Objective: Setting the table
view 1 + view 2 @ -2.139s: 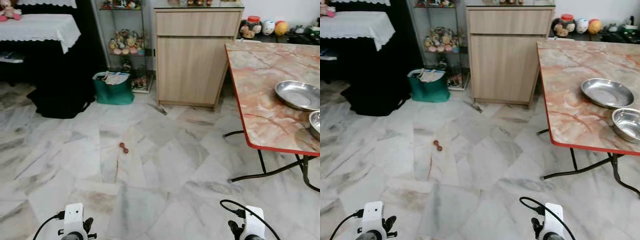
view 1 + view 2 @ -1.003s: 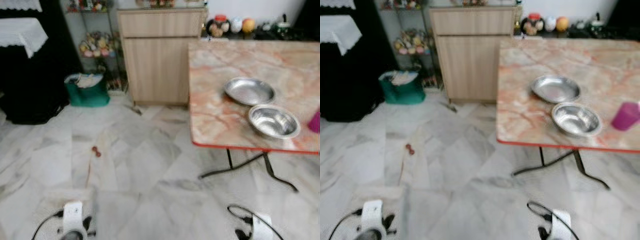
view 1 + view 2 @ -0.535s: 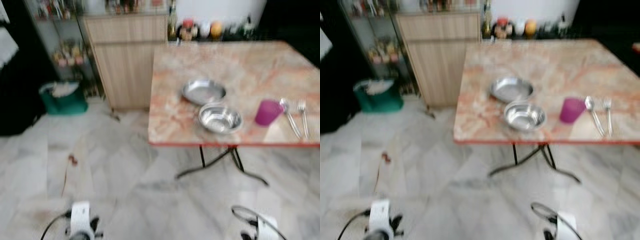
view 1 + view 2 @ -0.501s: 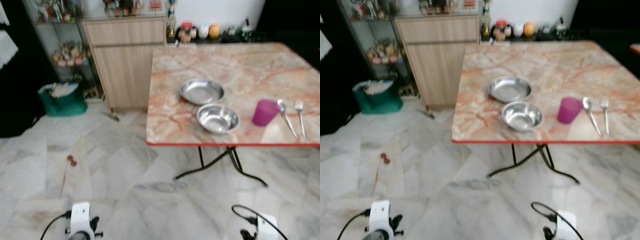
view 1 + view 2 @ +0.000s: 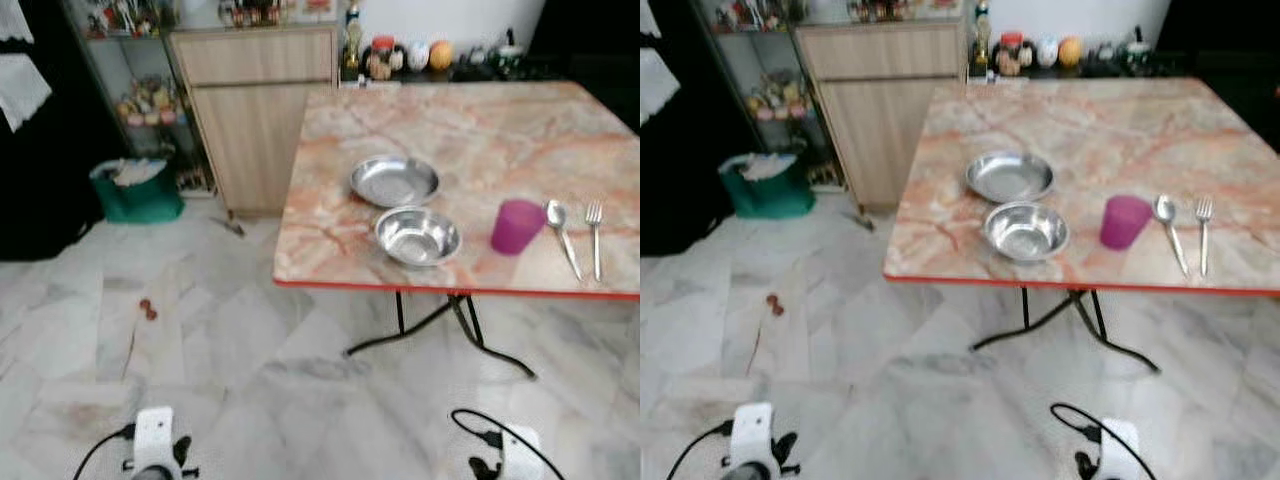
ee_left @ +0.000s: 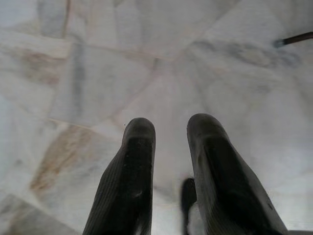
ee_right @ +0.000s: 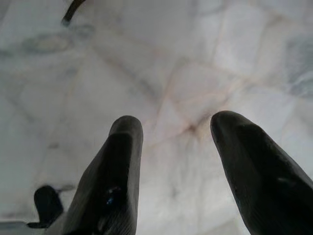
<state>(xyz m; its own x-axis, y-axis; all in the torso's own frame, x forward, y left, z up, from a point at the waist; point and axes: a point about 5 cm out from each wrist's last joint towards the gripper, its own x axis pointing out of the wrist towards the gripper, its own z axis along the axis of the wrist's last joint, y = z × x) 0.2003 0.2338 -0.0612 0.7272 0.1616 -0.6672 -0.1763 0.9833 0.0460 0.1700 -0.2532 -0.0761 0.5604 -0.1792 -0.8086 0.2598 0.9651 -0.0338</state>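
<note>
Ahead, the table (image 5: 470,120) has a pink-orange marbled top with a red edge; near its front edge sit a steel plate (image 5: 394,181), bowl (image 5: 418,236), purple cup (image 5: 517,226), spoon (image 5: 562,235) and fork (image 5: 595,235). Its right side is cut off. Both arms hang over the floor (image 5: 250,340), left gripper (image 6: 170,147) narrowly parted, right gripper (image 7: 176,147) wide apart, both empty.

Camera has swung right: the surface (image 5: 470,140) now sits central, with purple cup (image 5: 517,226), spoon (image 5: 562,232) and fork (image 5: 595,232) newly in view.
</note>
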